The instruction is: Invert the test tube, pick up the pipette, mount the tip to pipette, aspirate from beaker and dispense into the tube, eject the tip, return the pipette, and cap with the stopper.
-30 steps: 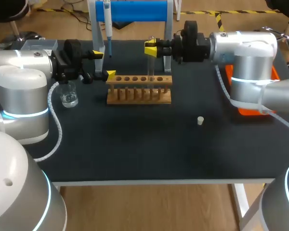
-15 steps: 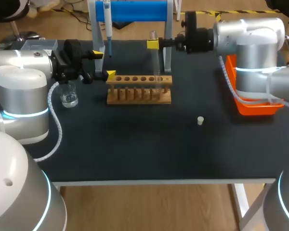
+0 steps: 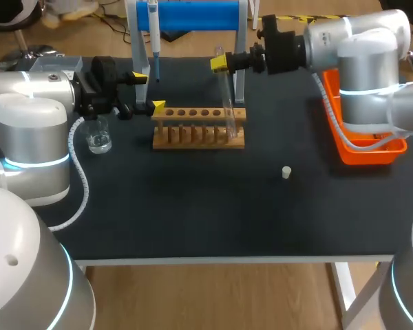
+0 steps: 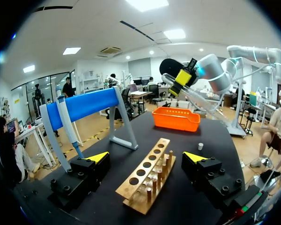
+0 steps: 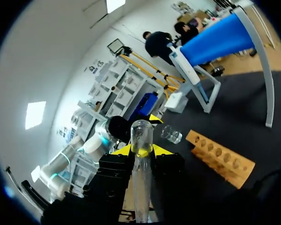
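Observation:
A clear test tube (image 3: 225,96) hangs tilted above the wooden rack (image 3: 199,128), its lower end over the rack's right end. My right gripper (image 3: 219,63) is shut on the tube near its upper end. In the right wrist view the tube (image 5: 141,140) stands between the yellow tips of my right gripper (image 5: 140,151). My left gripper (image 3: 149,92) stays open at the rack's left end. The pipette (image 3: 153,38) hangs on the blue stand (image 3: 196,14). A glass beaker (image 3: 98,137) sits under my left arm. The white stopper (image 3: 286,172) lies on the mat.
An orange tray (image 3: 361,152) sits at the table's right edge under my right arm. The stand's legs (image 3: 239,82) rise just behind the rack.
My right wrist has turned, and the tube has gone from hanging straight over the rack to leaning. The left arm has kept still.

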Controlling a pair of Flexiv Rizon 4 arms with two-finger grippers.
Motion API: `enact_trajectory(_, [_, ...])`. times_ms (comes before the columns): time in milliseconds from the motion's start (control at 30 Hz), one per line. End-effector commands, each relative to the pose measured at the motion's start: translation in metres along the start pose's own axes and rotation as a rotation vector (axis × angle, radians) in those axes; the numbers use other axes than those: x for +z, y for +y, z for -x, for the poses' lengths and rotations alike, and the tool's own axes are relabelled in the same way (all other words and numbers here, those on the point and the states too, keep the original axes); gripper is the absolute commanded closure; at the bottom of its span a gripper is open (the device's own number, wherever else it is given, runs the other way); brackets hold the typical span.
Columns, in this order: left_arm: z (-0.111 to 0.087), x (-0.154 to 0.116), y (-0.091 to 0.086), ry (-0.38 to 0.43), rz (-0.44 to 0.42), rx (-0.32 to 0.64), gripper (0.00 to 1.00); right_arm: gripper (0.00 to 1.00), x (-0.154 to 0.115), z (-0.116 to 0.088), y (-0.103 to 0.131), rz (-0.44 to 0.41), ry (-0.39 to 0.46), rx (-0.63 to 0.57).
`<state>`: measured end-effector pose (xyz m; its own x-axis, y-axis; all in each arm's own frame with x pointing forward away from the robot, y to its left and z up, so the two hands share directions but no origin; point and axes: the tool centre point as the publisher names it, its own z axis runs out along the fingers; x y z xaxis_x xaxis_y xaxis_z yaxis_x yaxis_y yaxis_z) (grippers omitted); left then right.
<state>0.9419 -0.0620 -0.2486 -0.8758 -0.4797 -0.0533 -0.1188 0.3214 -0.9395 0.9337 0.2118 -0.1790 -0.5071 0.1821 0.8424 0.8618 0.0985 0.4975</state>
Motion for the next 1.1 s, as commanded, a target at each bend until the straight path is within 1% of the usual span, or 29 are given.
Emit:
enact_trajectory(33, [0.0, 0.0, 0.0, -0.001, -0.002, 0.001, 0.0, 1.0, -0.001, -0.004, 0.003, -0.098, -0.073, 0.498])
enact_trajectory(233, [0.0, 0.0, 0.0, -0.001, -0.002, 0.001, 0.0, 1.0, 0.0, -0.001, 0.001, -0.094, -0.067, 0.503])
enact_trajectory(300, [0.0, 0.0, 0.0, -0.001, -0.002, 0.001, 0.0, 1.0, -0.002, 0.001, -0.002, -0.074, -0.032, 0.494])
enact_trajectory(467, [0.0, 0.0, 0.0, -0.001, -0.002, 0.001, 0.0, 1.0, -0.01, 0.007, -0.009, -0.037, 0.054, 0.533])
enact_trajectory(500, [0.0, 0.0, 0.0, -0.001, -0.002, 0.001, 0.0, 1.0, -0.012, 0.009, -0.01, -0.009, 0.067, 0.524])
enact_trajectory(700, [0.0, 0.0, 0.0, -0.001, -0.002, 0.001, 0.0, 1.0, -0.022, 0.013, -0.017, 0.054, 0.125, 0.474])
enact_trajectory(933, [0.0, 0.0, 0.0, -0.001, -0.002, 0.001, 0.0, 1.0, -0.034, 0.015, -0.029, 0.053, 0.182, 0.461])
enact_trajectory(1100, [0.0, 0.0, 0.0, -0.001, -0.002, 0.001, 0.0, 1.0, -0.038, 0.017, -0.032, 0.025, 0.21, 0.484])
